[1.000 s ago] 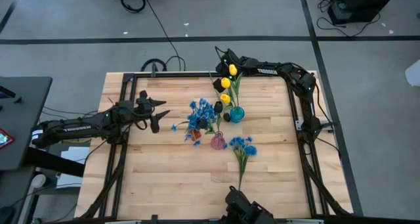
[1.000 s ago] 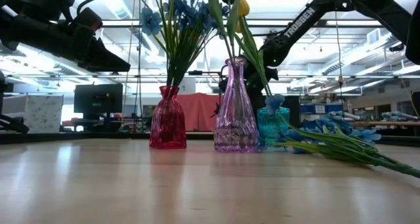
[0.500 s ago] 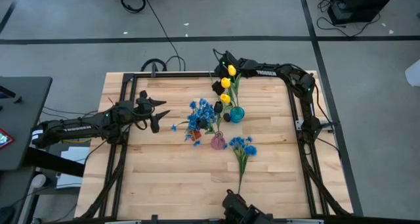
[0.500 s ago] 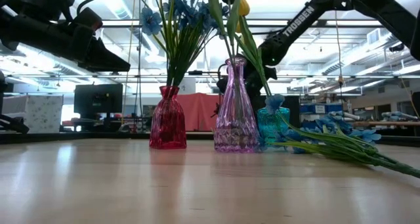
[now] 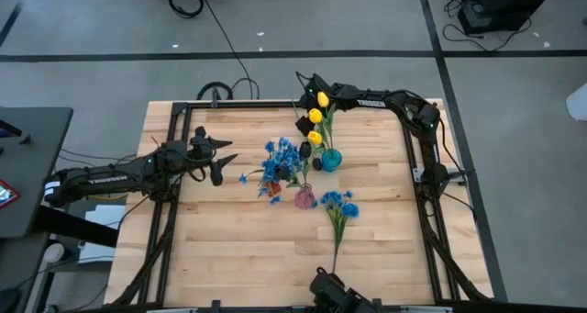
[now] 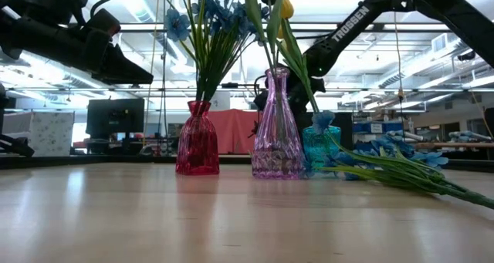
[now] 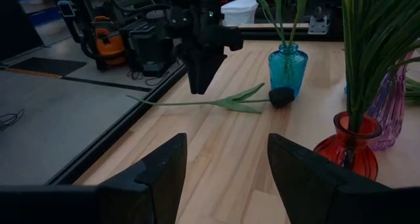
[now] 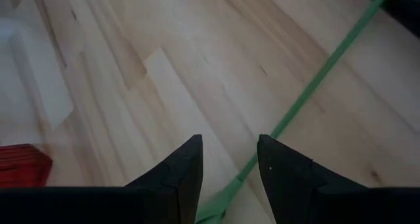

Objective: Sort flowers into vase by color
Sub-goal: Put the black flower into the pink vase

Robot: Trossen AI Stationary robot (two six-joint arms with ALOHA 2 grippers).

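Green stem: a dark tulip (image 7: 282,96) lies flat on the wooden table (image 5: 229,249), upper centre of the high view, bud just beside the teal vase (image 5: 331,159).
Stem and fingers: in the right wrist view the stem (image 8: 308,92) runs diagonally, its lower part between the fingertips.
Right gripper (image 5: 303,80): above the middle of the stem, fingers apart.
Blue bunch (image 5: 337,207): lying lower centre.
Left gripper (image 5: 223,157): centre left, fingers apart, holding nothing.
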